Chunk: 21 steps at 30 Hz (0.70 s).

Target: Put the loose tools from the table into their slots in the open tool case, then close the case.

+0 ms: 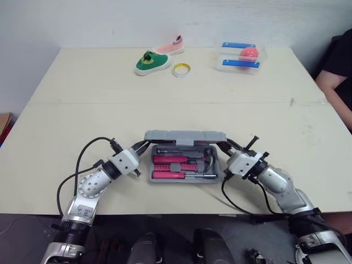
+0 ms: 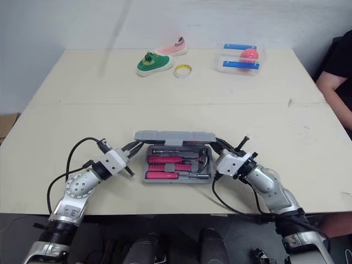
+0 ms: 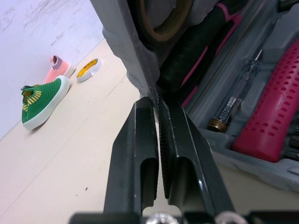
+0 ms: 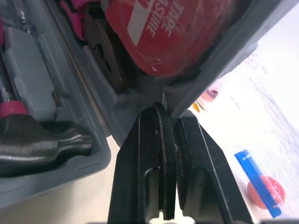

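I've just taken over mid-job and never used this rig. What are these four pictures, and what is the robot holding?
The two wide pictures look down from the robot's head over the table. The two close ones come from its wrist cameras. The left gripper and right gripper each pinch an end of the half-raised lid of the tool case; pink-handled tools lie inside. Farther off: a green shoe, a pink shoe, a tape roll, a clear box.
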Each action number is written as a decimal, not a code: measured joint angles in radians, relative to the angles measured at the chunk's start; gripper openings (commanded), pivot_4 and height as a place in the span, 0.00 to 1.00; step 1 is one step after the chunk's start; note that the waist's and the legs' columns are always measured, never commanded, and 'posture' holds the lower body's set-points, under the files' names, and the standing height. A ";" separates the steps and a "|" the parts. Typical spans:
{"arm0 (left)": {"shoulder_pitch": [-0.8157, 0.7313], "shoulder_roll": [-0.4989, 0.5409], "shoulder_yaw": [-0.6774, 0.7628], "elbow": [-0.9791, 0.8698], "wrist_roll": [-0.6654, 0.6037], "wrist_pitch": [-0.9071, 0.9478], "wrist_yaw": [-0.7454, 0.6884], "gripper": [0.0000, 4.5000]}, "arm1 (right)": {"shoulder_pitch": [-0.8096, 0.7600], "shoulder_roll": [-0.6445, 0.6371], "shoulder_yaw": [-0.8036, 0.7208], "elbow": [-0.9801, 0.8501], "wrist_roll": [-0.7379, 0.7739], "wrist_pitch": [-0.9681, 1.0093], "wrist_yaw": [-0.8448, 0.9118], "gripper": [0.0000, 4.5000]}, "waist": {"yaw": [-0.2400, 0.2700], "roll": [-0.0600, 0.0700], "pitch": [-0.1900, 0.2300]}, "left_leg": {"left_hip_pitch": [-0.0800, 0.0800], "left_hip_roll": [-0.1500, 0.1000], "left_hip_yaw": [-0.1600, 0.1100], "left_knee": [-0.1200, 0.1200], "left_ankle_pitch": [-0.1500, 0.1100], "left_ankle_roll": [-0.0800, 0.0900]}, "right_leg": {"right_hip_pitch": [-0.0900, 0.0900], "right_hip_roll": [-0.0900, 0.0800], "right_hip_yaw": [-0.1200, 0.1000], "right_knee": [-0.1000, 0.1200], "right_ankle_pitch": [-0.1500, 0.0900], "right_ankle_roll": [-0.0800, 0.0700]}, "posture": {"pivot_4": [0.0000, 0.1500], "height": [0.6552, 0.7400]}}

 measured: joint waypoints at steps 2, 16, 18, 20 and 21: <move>0.038 0.058 0.044 0.007 -0.004 -0.001 -0.005 0.50 | 0.031 -0.057 -0.008 0.038 -0.028 -0.006 0.009 0.50 | 0.001 0.000 0.000 | 0.000 0.000 0.000 0.000 0.000 0.001 | 0.001 -0.001 -0.001 0.000 0.000 0.000 | 1.00 1.00; 0.186 0.261 0.258 -0.125 -0.389 0.359 -0.286 0.52 | 0.329 -0.300 -0.157 -0.236 0.556 0.283 0.467 0.53 | 0.009 0.000 0.001 | 0.003 0.000 -0.013 0.001 -0.008 0.001 | 0.012 -0.005 -0.003 -0.003 -0.001 -0.002 | 1.00 1.00; 0.157 0.255 0.251 -0.144 -0.403 0.413 -0.294 0.32 | 0.374 -0.322 -0.164 -0.309 0.644 0.380 0.545 0.31 | 0.011 0.000 0.001 | 0.003 0.000 -0.014 0.000 -0.006 0.003 | 0.012 -0.004 -0.004 -0.004 -0.002 -0.003 | 1.00 1.00; 0.117 0.241 0.218 -0.172 -0.411 0.477 -0.308 0.11 | 0.411 -0.333 -0.167 -0.386 0.713 0.479 0.612 0.09 | 0.012 0.000 0.001 | 0.003 0.000 -0.014 0.000 -0.005 0.002 | 0.011 -0.003 -0.004 -0.004 -0.002 -0.003 | 1.00 1.00; 0.108 0.235 0.211 -0.177 -0.412 0.489 -0.309 0.01 | 0.413 -0.333 -0.166 -0.402 0.723 0.495 0.623 0.00 | 0.012 0.000 0.001 | 0.002 0.000 -0.014 0.000 -0.005 0.002 | 0.011 -0.003 -0.004 -0.004 -0.002 -0.003 | 1.00 1.00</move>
